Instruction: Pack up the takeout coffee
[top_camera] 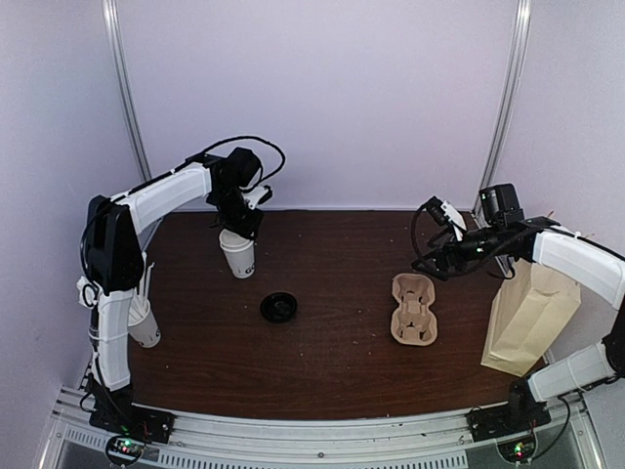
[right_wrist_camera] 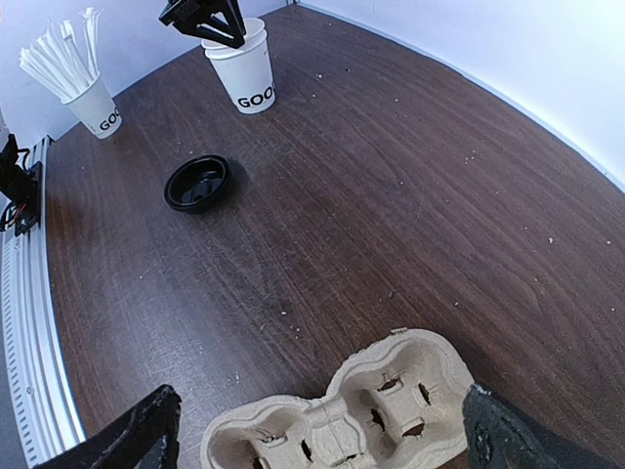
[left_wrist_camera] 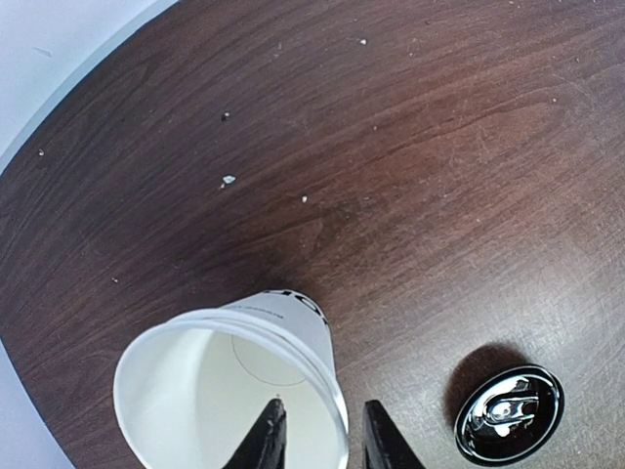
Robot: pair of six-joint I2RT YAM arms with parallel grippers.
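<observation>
1. The cup point(top_camera: 238, 256) stands upright and open in the upper left of the overhead view. It is white with dark print and looks empty from above.
2. Its black lid point(top_camera: 279, 307) lies on the table point(top_camera: 332, 254) near the middle of that view, below and to the right of the cup and apart from it.
3. The left pincer point(left_wrist_camera: 322, 420) is at the cup's rim, with one finger inside and one outside. The pictures do not settle whether it is pinching the wall.
4. The right pincer point(right_wrist_camera: 320, 391) is spread wide and holds nothing. It hangs above the carrier point(right_wrist_camera: 342, 415) at the bottom of its own view.
5. My reading is that the job is at an early stage. The lid is not on, and the cup is in neither the carrier nor the paper bag point(top_camera: 532, 318).
6. Left to do, as I judge it: close the cup, seat it in a carrier pocket, and perhaps bag it.
7. A second cup full of straws point(top_camera: 144, 322) stands at the left edge, close to the left arm.
8. The bare table between cup, lid and carrier holds nothing in the way. The bag stands at the far right, just beside the right arm.
</observation>
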